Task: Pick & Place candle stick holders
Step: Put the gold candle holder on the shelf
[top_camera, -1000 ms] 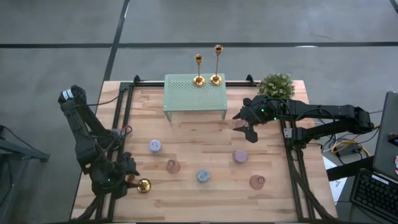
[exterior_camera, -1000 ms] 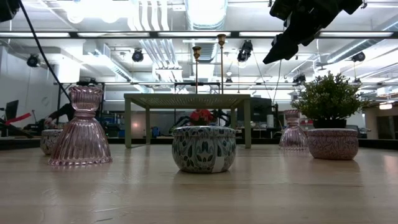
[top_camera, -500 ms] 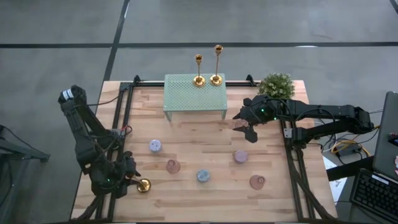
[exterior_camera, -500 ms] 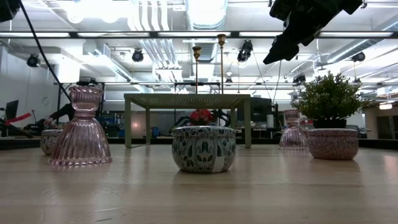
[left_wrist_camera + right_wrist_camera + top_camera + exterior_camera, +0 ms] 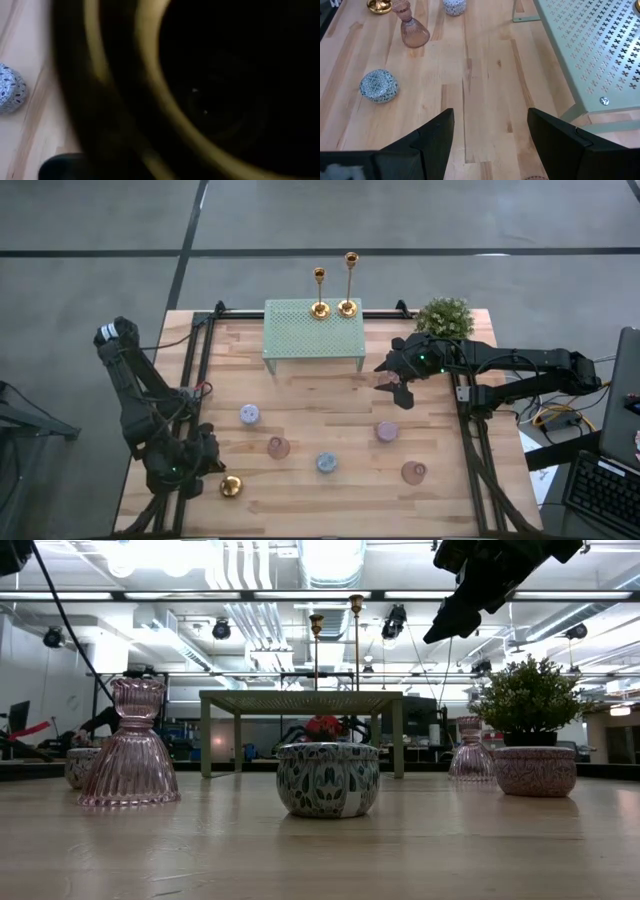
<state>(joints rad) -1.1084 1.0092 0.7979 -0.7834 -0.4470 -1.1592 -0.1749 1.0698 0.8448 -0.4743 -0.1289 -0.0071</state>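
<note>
Pick step in hand: third candle stick holder (image 5: 231, 486) is seen at the table's near-left corner, against the left gripper (image 5: 205, 463); grip can't be told. Two candle stick holders (image 5: 334, 308) are placed on the green perforated stand (image 5: 300, 335). Right gripper (image 5: 392, 380) is held spread, empty. Lift and carry to the stand judged next.

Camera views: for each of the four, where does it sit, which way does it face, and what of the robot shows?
High: overhead, facing down at a slant; both arms, left end effector by the gold candlestick.
Low: table height, facing across; right end effector overhead.
Left wrist: on the left arm; the candlestick's gold-rimmed cup fills most of it.
Right wrist: on the right arm, facing the tabletop between open fingers.
Shared: green stand, high, low and right wrist.
</note>
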